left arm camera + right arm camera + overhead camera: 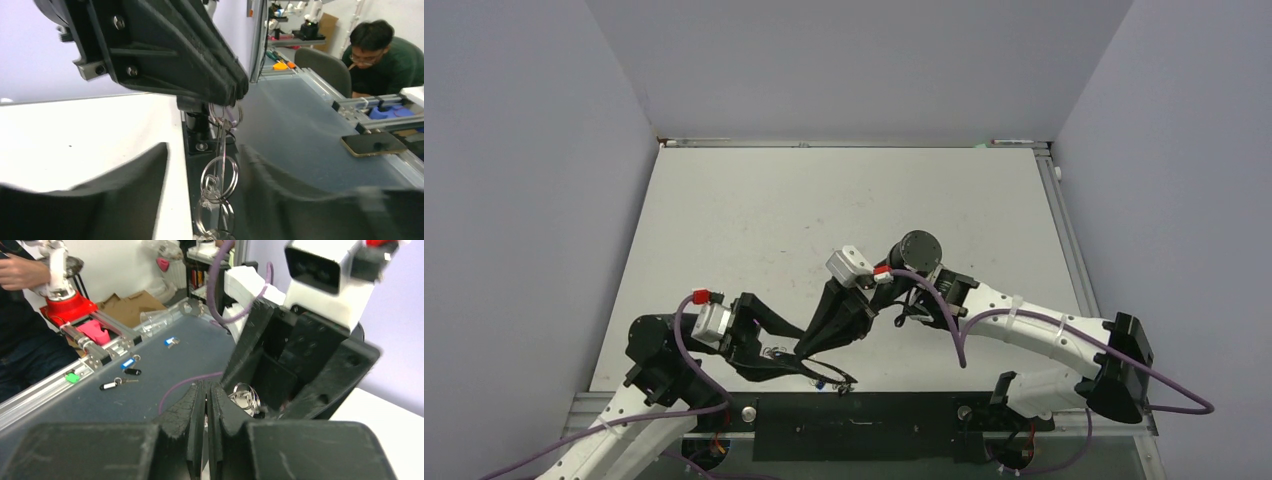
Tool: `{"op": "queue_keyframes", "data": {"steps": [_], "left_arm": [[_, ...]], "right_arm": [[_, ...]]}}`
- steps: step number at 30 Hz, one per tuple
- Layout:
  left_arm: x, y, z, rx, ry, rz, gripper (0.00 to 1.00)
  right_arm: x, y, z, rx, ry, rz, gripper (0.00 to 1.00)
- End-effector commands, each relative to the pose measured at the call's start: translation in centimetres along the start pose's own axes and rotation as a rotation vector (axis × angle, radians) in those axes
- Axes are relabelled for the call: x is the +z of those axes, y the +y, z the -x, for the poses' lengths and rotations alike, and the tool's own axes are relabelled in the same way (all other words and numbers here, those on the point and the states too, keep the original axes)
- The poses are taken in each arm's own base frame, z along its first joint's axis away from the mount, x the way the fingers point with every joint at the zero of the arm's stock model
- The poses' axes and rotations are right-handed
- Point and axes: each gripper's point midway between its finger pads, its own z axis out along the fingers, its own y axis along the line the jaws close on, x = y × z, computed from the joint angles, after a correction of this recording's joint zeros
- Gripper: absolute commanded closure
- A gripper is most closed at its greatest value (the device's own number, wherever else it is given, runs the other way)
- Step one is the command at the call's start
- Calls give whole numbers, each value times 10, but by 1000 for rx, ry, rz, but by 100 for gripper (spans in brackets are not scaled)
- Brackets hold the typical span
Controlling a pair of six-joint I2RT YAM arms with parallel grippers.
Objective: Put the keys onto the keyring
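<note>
My right gripper (810, 352) is held high above the table's near edge. In the left wrist view its black fingers (227, 87) are pressed together on a thin silvery wire, which looks like the keyring (224, 116) seen edge-on. The keyring shows as a thin loop in the top view (831, 379). A chain of small silvery rings, the keys bunch (220, 177), runs from it between my left gripper's fingers. My left gripper (203, 148) is open and its fingers (125, 190) stand wide apart on either side of the rings. In the right wrist view my right gripper (206, 390) is shut, with silvery rings (245, 396) just beside it.
The black rail (854, 412) runs along the table's near edge under both grippers. Beyond it are a clear panel with a phone (372, 143) and several loose tagged keys (125, 372). A seated person (380, 55) is off the table. Grey walls enclose the white table (754, 210).
</note>
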Motion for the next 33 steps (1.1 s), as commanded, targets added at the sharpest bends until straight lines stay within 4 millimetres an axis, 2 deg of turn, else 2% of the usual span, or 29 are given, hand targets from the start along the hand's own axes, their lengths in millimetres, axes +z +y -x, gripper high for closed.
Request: {"op": "queue_keyframes", "data": {"steps": [1, 2, 4, 14, 18, 25, 30, 33], "left_arm": [[0, 5, 27, 89, -50, 65, 36], [0, 6, 28, 93, -52, 73, 31], [-1, 8, 29, 101, -55, 87, 28], [-4, 15, 31, 131, -61, 133, 30], [-6, 21, 33, 147, -72, 171, 35], [-7, 28, 34, 156, -77, 205, 55], [-7, 30, 33, 152, -75, 207, 59], [-7, 30, 34, 151, -84, 209, 66]], "right_arm": [[-10, -4, 9, -116, 43, -74, 95], [-12, -4, 9, -121, 46, -88, 95], [-15, -6, 7, -125, 58, -113, 95], [-25, -24, 2, -132, 68, -246, 95], [-30, -29, 6, -139, 53, -303, 95], [-32, -31, 12, -146, 27, -335, 95], [-31, -32, 12, -143, 24, -336, 95], [-31, -33, 10, -142, 24, -338, 95]]}}
